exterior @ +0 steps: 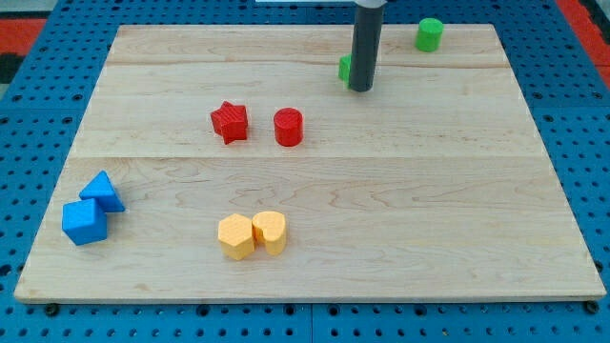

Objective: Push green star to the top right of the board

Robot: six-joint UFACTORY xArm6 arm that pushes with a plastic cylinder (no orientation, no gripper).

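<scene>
A green block (344,69), mostly hidden behind my rod, sits near the top middle of the board; its shape cannot be made out, though it is likely the green star. My tip (360,90) rests on the board at this block's near side. A green cylinder (430,34) stands at the view's top right, well apart from the tip.
A red star (230,122) and a red cylinder (288,127) sit left of centre. Two yellow blocks (252,234) touch each other at bottom centre. A blue cube (84,222) and a blue triangular block (103,191) lie at the left edge of the wooden board (429,210).
</scene>
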